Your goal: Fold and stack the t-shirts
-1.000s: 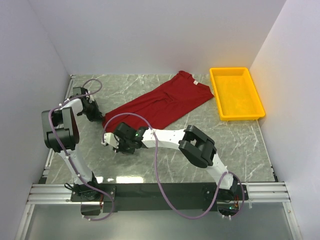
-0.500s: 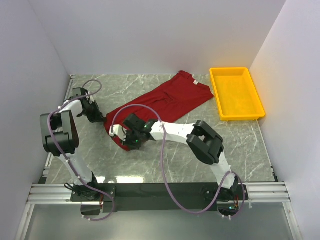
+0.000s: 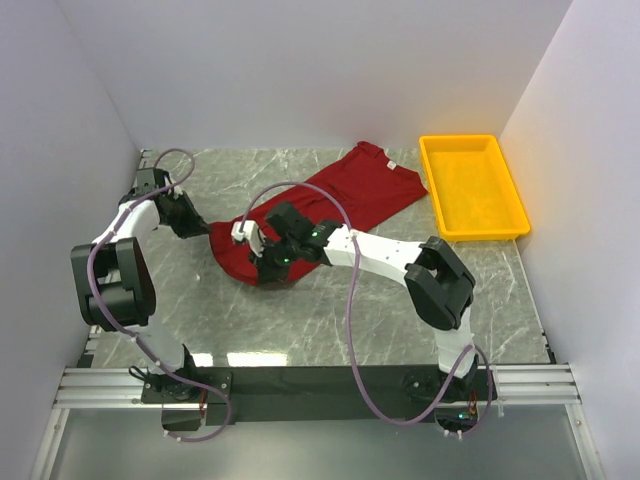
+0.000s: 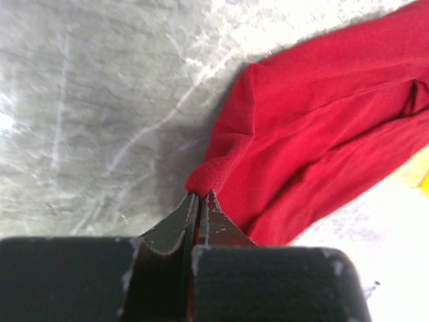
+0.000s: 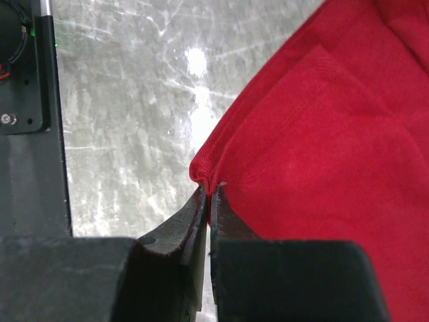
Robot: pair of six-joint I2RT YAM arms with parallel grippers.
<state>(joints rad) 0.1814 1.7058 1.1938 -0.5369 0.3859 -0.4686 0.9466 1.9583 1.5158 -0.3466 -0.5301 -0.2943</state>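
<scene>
Left gripper [image 3: 203, 230] and right gripper [image 3: 268, 270] sat at the dark red t-shirt's [image 3: 350, 195] 8 o'clock end, on the marble table [image 3: 480, 290]. Left wrist view: jaws pinched tight on a hem corner. Right wrist view: jaws clamped on 1 folded edge.

No legible text anywhere; tag [image 3: 391, 164] on t-shirt [image 3: 350, 195] unreadably small.

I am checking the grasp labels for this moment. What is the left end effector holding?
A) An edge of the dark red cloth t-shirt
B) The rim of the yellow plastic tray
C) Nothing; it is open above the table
A: the left wrist view shows the left end effector shut on a bunched edge of the dark red cloth t-shirt, while the yellow plastic tray lies apart from it at the table's right side.
</scene>
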